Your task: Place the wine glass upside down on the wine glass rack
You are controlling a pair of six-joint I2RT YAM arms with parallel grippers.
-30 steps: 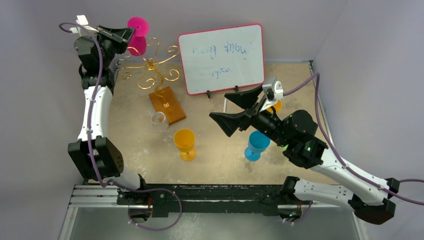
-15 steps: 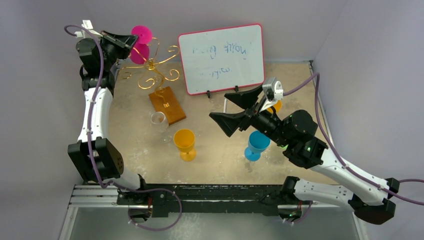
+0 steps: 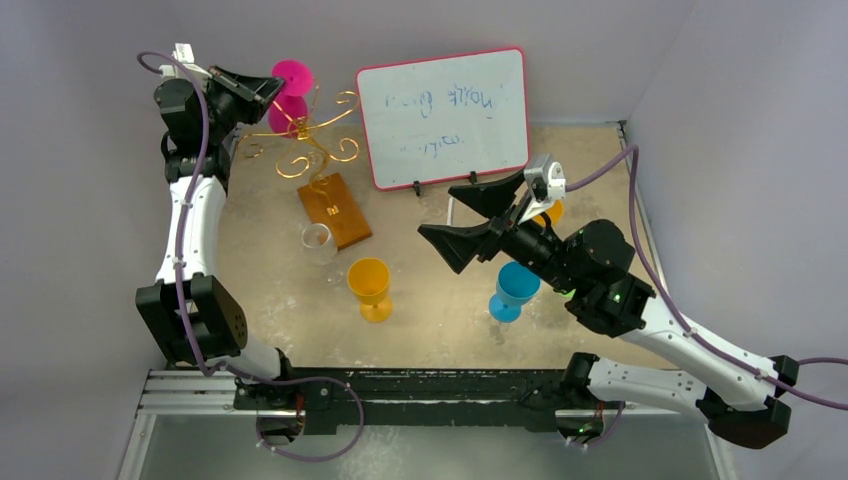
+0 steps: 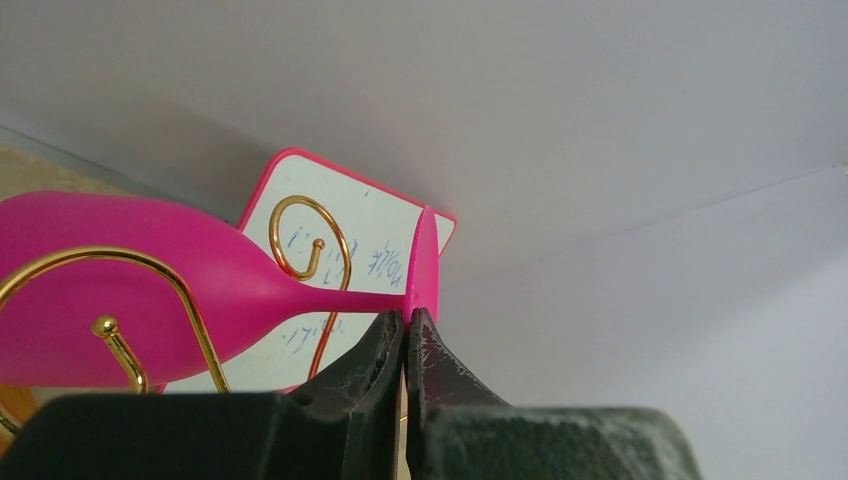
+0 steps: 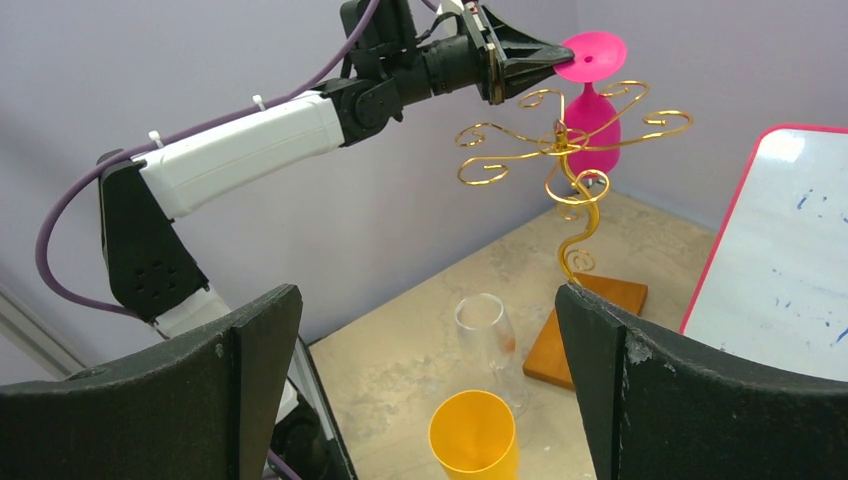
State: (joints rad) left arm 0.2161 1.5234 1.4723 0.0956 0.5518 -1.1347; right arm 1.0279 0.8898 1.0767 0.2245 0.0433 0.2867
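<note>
A pink wine glass [image 3: 290, 88] hangs upside down at the top of the gold wire rack [image 3: 305, 135], its foot above the curled arms and its bowl below them. My left gripper [image 3: 270, 85] is shut on the rim of the glass's foot. The left wrist view shows the gripper [image 4: 408, 315] pinching the foot, with the pink bowl [image 4: 150, 270] behind a gold curl [image 4: 300, 235]. I cannot tell whether the stem rests on an arm. In the right wrist view the glass [image 5: 595, 110] sits among the rack's arms [image 5: 560, 140]. My right gripper [image 3: 440, 212] is open and empty above mid-table.
The rack's brown wooden base [image 3: 335, 208] stands left of centre. A clear glass [image 3: 318, 240] and a yellow goblet [image 3: 369, 285] stand in front of it. A blue goblet [image 3: 513, 288] and an orange one [image 3: 548, 212] are by the right arm. A pink-framed whiteboard [image 3: 443, 115] stands at the back.
My left gripper has carried the pink glass to the right and slightly down, in over the rack's arms. The right arm has not moved.
</note>
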